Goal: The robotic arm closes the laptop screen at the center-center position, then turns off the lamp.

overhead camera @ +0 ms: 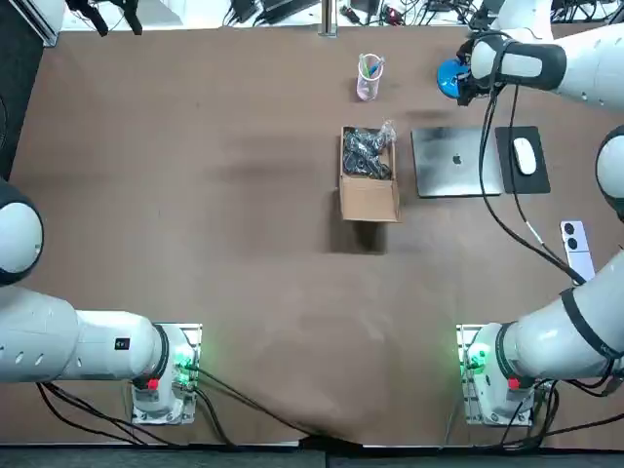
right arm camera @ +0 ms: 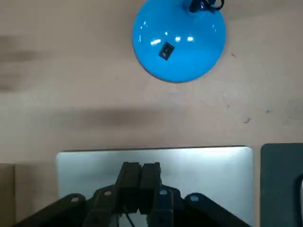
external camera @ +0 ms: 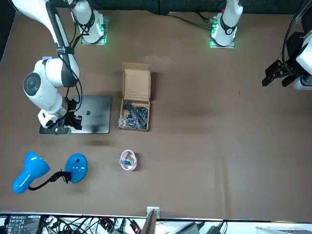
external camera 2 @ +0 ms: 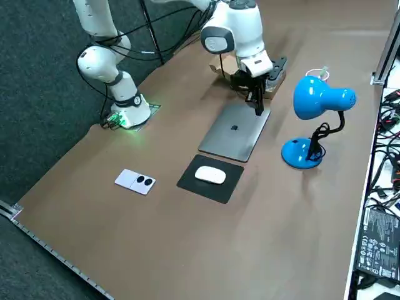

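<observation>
Silver laptop [overhead camera: 456, 162] is lid-down, flat on the brown table [overhead camera: 195, 195], so the close step looks done. Right gripper [right arm camera: 140, 166] sits over the laptop's far edge, on the lamp side. Fingers [right arm camera: 150, 176] are pressed together with nothing between them. I can't tell whether they touch the lid.

Blue desk lamp with a round base [right arm camera: 179, 40] stands just past the laptop's far edge. The black rocker switch [right arm camera: 165, 51] on the base is untouched. From the side view the lamp head [external camera 2: 319, 97] points back over the laptop.

Containers:
- Open brown cardboard box [overhead camera: 369, 190] is just beside the laptop on the robot's left, flaps up. It holds a clear plastic bag of black parts [overhead camera: 368, 154], bunched at the end nearest the lamp. The rest of the box is bare cardboard.
- Small clear pinkish cup [overhead camera: 370, 86] is beyond the box, level with the lamp base. There are a few green and blue pens [overhead camera: 370, 66] in it, too small to count.

On the laptop's other side is a black mouse pad [overhead camera: 534, 180] with a white mouse [overhead camera: 525, 156] on it. Nearer the arm base is a white flat device with two black dots [overhead camera: 575, 244].
</observation>
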{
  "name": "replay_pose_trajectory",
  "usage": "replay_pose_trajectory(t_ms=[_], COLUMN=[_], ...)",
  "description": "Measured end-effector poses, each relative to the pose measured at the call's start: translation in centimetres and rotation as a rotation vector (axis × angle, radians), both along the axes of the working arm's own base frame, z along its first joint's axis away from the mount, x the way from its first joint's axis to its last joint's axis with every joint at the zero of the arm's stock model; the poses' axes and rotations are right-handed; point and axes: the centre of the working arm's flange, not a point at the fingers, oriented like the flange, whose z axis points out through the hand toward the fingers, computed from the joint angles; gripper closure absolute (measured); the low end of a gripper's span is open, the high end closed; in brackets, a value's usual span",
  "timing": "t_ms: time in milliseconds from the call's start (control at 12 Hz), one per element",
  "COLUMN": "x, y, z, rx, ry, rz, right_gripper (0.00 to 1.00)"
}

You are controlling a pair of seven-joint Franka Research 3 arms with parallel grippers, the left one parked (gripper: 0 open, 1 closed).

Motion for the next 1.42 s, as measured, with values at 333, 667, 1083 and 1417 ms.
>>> replay_pose_trajectory(t_ms=[333,667,1083,1417], x=[0.3,0.1,0.6,0.3], y=[2.6,6.5,10.4,12.7], z=[0.9,2.7,6.1,4.3], rx=[-0.017,-0.133,-0.304,-0.412], ry=[-0.021,-0.013,-0.055,-0.121], rz=[-0.04,-0.076,-0.106,-0.129], right_gripper=[0.98,0.98,0.98,0.98])
